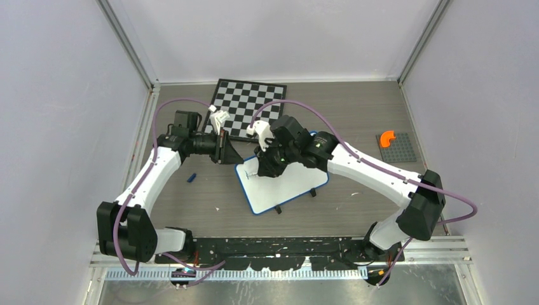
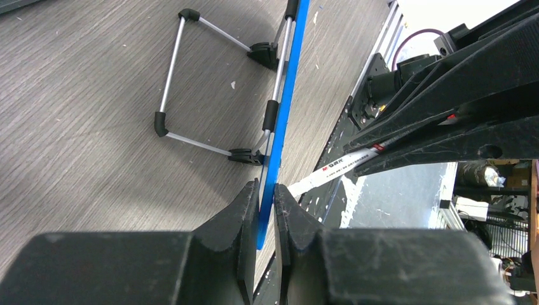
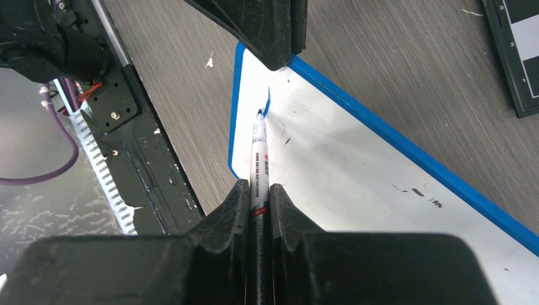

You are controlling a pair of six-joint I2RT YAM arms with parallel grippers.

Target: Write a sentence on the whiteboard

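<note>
Overhead and wrist close-ups on whiteboard (image 1: 286,187)

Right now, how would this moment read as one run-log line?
phase: writing begun | left gripper: shut on whiteboard rim | right gripper: shut on marker, tip at board | written: one short blue stroke only

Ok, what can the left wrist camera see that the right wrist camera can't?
Only the left wrist view shows the wire stand behind the whiteboard, which it sees edge-on. Only the right wrist view shows the board's white face, a short blue stroke by the marker tip, and a chessboard corner. Both show the blue rim, the marker, the left end effector pinching the rim, and the grey table.
</note>
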